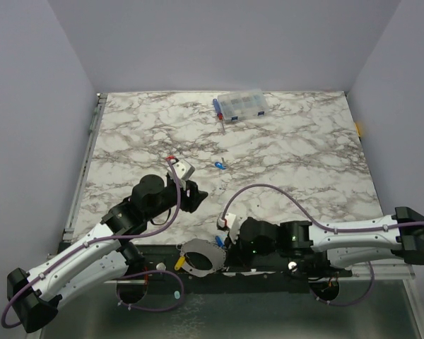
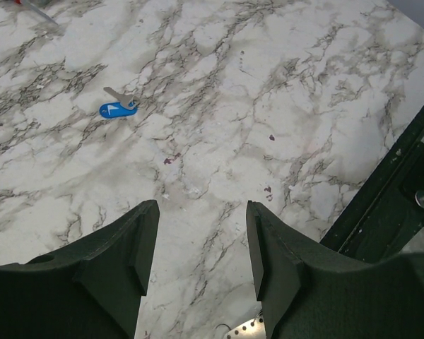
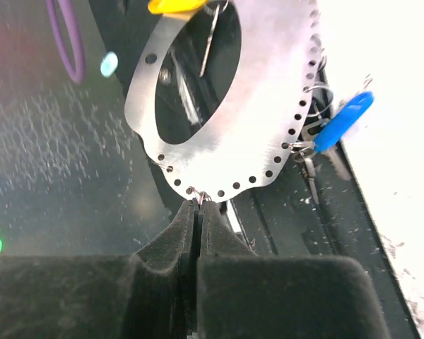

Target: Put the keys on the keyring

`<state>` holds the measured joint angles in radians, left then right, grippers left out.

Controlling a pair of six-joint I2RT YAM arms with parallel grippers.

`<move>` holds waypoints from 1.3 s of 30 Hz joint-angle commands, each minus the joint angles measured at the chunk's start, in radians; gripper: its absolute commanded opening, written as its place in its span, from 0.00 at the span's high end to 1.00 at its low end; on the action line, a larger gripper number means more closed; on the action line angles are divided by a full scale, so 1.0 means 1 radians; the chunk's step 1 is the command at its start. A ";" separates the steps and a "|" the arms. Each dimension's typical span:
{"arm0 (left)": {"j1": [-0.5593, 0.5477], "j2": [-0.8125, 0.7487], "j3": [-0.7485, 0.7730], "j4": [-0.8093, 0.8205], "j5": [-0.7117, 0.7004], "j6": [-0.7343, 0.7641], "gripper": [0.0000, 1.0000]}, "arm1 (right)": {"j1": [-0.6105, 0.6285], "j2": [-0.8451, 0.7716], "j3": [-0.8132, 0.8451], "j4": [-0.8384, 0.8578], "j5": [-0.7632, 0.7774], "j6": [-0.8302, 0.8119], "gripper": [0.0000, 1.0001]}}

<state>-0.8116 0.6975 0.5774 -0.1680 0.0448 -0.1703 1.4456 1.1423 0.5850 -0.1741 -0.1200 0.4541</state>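
Marble table (image 1: 304,162), left claw (image 2: 201,212) hovering spread and empty, right claw (image 3: 199,206) folded inward, seemingly pinching keyring (image 3: 268,92) rim.

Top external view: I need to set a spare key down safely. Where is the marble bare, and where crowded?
Bare: the right side, between the clear box and the right arm; also the back-left corner beside the box. Crowded: the near edge, where the left gripper, the right gripper and the keyring cluster. A loose blue key lies mid-table.
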 commanded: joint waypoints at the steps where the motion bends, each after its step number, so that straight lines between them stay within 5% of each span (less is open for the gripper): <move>1: 0.003 -0.024 0.023 0.000 0.089 0.008 0.41 | 0.006 -0.094 0.050 -0.034 0.218 -0.055 0.99; 10: 0.003 -0.067 0.019 0.015 0.070 0.011 0.42 | -0.020 -0.016 0.270 -0.138 0.392 -0.343 0.99; 25: 0.026 -0.300 0.012 -0.010 -0.318 0.032 0.41 | -0.320 0.213 0.710 -0.153 0.243 -0.692 0.99; 32: 0.028 -0.370 -0.002 0.000 -0.272 0.045 0.36 | -0.369 0.253 0.597 -0.087 0.170 -0.647 0.99; 39: 0.029 -0.251 -0.043 0.076 -0.031 0.063 0.22 | -0.425 0.204 0.518 -0.090 0.094 -0.531 0.99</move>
<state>-0.7864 0.3710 0.5735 -0.1490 -0.1539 -0.1314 1.0554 1.3869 1.0977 -0.2844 0.0566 -0.1436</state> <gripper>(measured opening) 0.731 0.015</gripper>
